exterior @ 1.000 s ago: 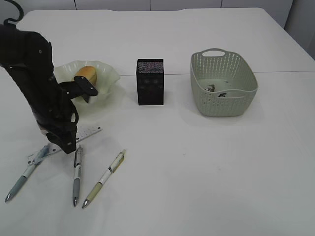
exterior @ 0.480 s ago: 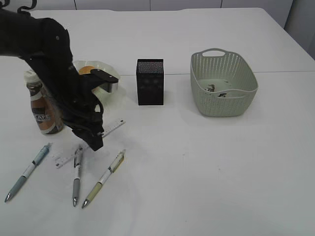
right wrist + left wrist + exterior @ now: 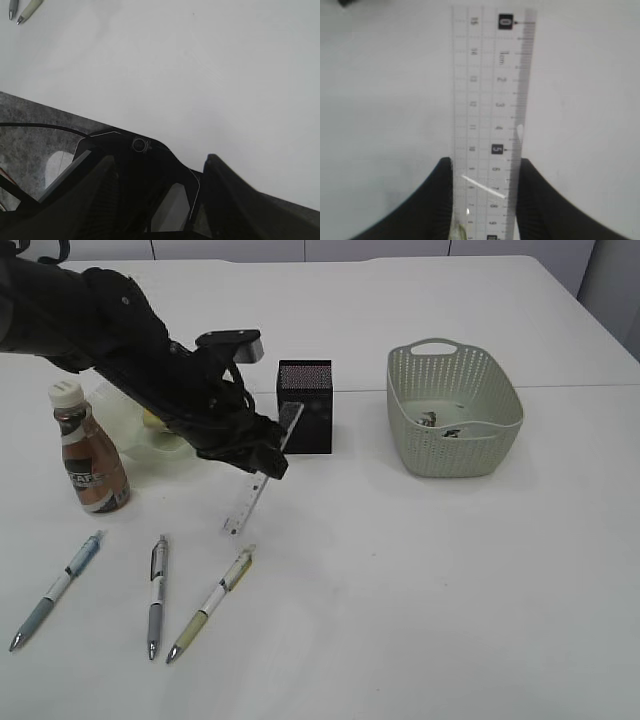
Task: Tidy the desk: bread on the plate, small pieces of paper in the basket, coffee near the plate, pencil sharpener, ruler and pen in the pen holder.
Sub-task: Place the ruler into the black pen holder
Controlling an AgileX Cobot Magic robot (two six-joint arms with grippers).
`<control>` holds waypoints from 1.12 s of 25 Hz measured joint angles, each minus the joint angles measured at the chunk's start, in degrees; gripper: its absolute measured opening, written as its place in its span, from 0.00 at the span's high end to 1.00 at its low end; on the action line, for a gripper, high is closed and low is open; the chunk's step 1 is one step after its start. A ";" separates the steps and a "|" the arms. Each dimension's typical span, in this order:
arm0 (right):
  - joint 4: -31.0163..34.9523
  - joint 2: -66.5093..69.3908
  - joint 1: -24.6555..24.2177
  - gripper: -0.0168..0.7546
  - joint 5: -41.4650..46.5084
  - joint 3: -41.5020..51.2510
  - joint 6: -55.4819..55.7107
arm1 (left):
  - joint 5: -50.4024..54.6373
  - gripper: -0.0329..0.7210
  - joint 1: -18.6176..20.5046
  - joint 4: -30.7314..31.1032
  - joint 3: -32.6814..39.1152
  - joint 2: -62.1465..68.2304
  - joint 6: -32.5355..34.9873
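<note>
My left gripper (image 3: 272, 458) is shut on the clear ruler (image 3: 248, 502), which hangs slanted above the desk (image 3: 400, 570) just left of the black mesh pen holder (image 3: 304, 405). In the left wrist view the ruler (image 3: 490, 90) runs up between the two black fingers (image 3: 437, 200). Three pens (image 3: 156, 595) lie at the front left. The coffee (image 3: 88, 455) stands by the pale green plate (image 3: 128, 440); my arm covers most of the plate and the bread. Small pieces of paper (image 3: 432, 420) lie in the basket (image 3: 455, 440). The pencil sharpener is out of view. My right gripper (image 3: 160, 170) is open and empty.
The right wrist view looks across the desk's near edge (image 3: 60, 112), with pen tips (image 3: 25, 7) at its top left. The right arm does not show in the exterior view. My left arm (image 3: 120, 330) stretches from the far left across the plate.
My left gripper has lifted the ruler off the desk beside the pens and carried it up and to the right, close to the pen holder. The coffee has come into sight.
</note>
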 joint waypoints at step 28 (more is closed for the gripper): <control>-4.90 0.00 0.00 0.42 0.00 0.00 0.27 | -48.08 0.62 -4.39 -2.53 -8.15 2.68 0.48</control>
